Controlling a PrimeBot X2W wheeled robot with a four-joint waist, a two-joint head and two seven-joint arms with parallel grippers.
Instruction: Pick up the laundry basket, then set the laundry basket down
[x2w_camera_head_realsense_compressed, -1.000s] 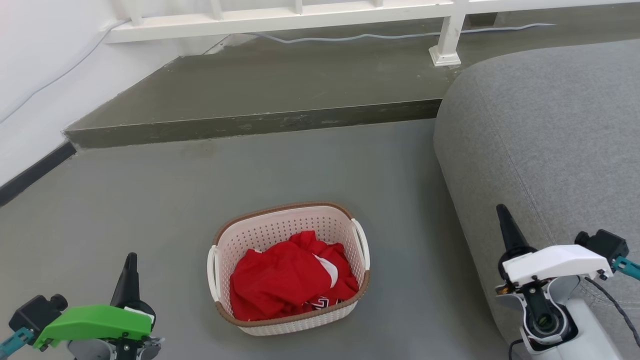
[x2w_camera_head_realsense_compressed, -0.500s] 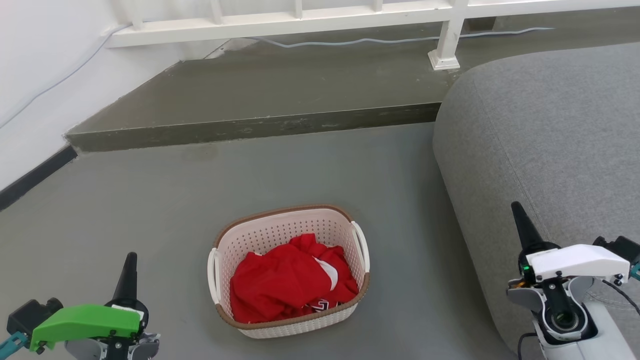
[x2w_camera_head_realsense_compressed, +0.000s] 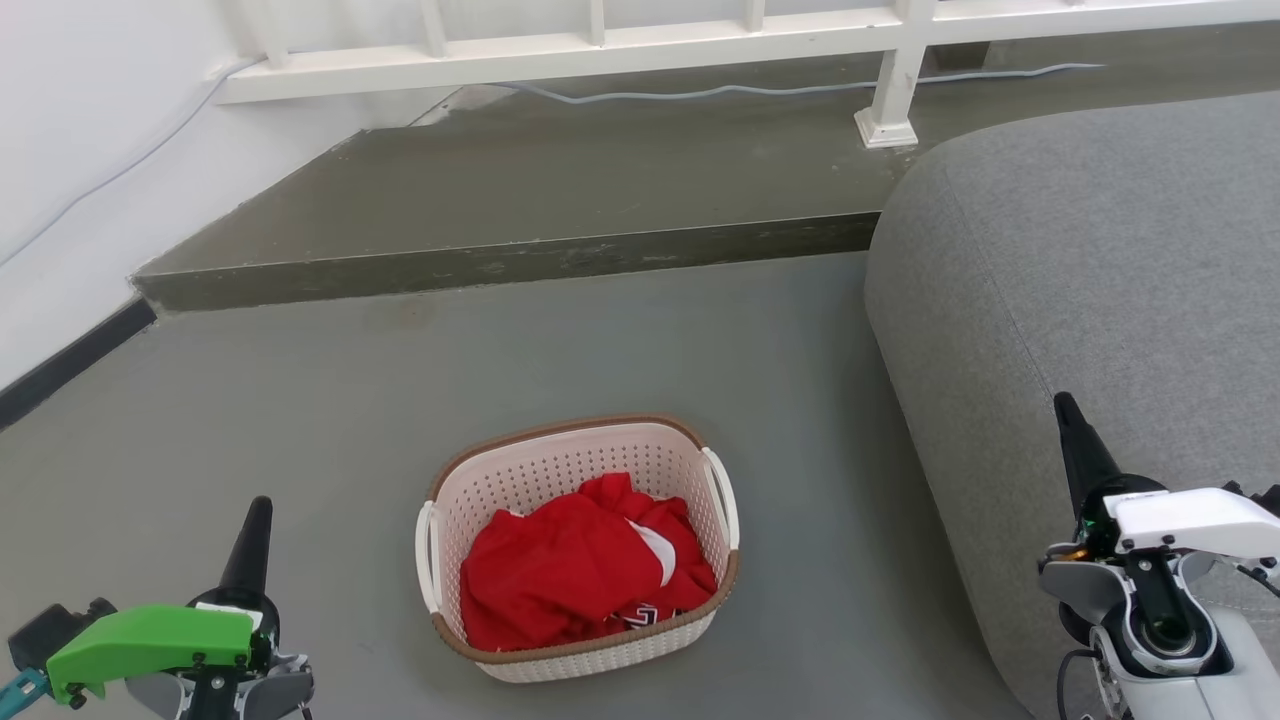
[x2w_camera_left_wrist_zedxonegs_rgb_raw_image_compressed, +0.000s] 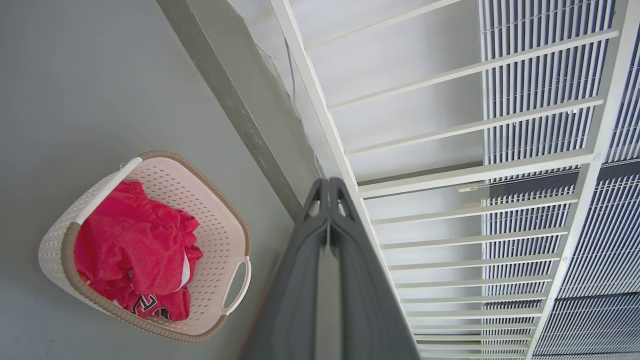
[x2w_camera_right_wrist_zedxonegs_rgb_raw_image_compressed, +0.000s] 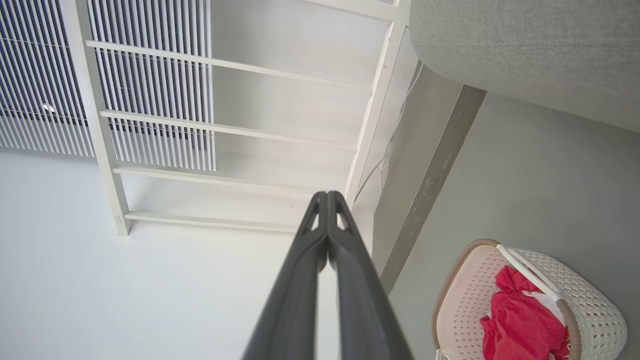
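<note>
The laundry basket (x2w_camera_head_realsense_compressed: 690, 640), cream-white with a brown rim and white loop handles, stands on the grey floor at lower centre of the head view, with red clothing (x2w_camera_head_realsense_compressed: 570, 570) inside. The basket (x2w_camera_left_wrist_zedxonegs_rgb_raw_image_compressed: 220, 235) lies at the left of the left wrist view and at the bottom right of the right wrist view, basket (x2w_camera_right_wrist_zedxonegs_rgb_raw_image_compressed: 595, 310). My left gripper (x2w_camera_head_realsense_compressed: 250, 540) is at the lower left, well left of the basket, fingers pressed together and empty. My right gripper (x2w_camera_head_realsense_compressed: 1075, 440) is at the lower right over the sofa, also shut and empty. Neither touches the basket.
A grey sofa (x2w_camera_head_realsense_compressed: 1080, 250) fills the right side, close to the basket's right. A raised dark step (x2w_camera_head_realsense_compressed: 500, 260) crosses behind, with a white railing (x2w_camera_head_realsense_compressed: 600, 45) and a cable (x2w_camera_head_realsense_compressed: 700, 92) beyond. A white wall with a black skirting (x2w_camera_head_realsense_compressed: 70, 350) runs along the left.
The head view has tilted slightly, shifting the scene down. The right gripper has drifted right and a little up; the left gripper has moved slightly left and up. The basket has stayed put.
</note>
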